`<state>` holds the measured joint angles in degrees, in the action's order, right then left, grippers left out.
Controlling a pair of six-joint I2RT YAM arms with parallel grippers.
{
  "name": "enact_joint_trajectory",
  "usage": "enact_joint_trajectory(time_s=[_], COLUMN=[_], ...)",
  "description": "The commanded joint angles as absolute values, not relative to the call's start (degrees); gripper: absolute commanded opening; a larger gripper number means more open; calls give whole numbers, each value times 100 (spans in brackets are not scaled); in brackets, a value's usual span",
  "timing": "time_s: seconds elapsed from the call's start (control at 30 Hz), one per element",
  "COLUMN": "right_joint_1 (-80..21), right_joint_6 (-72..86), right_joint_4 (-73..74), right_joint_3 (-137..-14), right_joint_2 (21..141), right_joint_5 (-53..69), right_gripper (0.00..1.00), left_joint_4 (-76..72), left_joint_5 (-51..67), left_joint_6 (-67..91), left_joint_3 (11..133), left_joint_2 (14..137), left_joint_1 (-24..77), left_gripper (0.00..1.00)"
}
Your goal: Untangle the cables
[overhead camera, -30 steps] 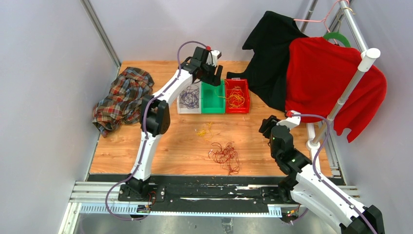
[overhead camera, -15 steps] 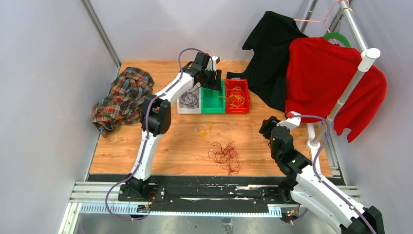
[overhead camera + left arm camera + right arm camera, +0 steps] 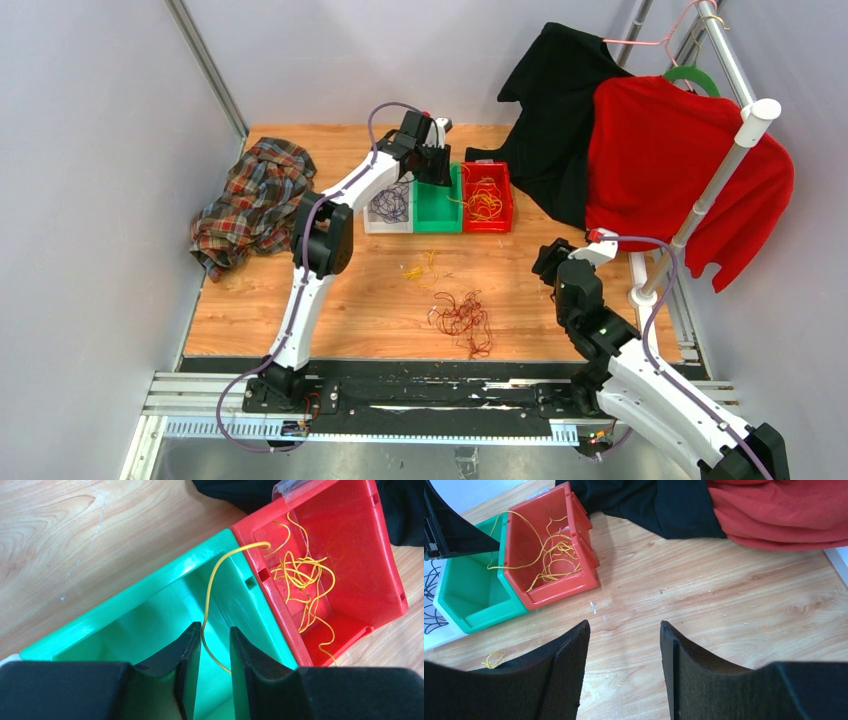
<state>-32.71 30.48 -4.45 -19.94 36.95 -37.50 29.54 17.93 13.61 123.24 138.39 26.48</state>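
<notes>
Cables [image 3: 462,320] on wooden tabletop [image 3: 370,310], grey walls [image 3: 90,120]

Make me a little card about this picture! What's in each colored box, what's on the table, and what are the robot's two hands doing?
white bin: purple cables
green bin: one yellow cable hangs across it from the red bin
red bin: loose yellow cables
table: dark red tangle and a few yellow bits
left gripper: over the green bin, fingers slightly apart, the yellow cable running between them
right gripper: open over bare wood, holding nothing
</notes>
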Motion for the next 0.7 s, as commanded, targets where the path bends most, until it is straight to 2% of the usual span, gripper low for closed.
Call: enact_joint_trajectory(time_s=[0.0,0.17,0.33,0.4,0.67], right_joint_1=[-3199,-3199,-3199,-3198,-3190], right_joint_6=[3084,2994,2996,2997,3099], right_joint_4=[-521,-510,-488,-482,-454], right_joint_3=[-1900,-1908,-1916,-1899,-1828], right_joint_2=[3584,3491,3442,3408,3339], right_joint_5=[-3838,-3818,-3801,-3784,-3754], right_gripper=[54,54,53,52,49], left_joint_4=[2661,2529,2325,2265,2356], left_joint_5=[1891,1850,1838,1829,1643], left_joint_6=[1315,1250,1121,978,95], left_joint_3=[12208,12000,11919,11953,12381], left_joint_2=[13899,13753,13549,13454,13293], left_joint_1=[2680,2678,2709,2765,3242], left_gripper=[28,24,5,1,1])
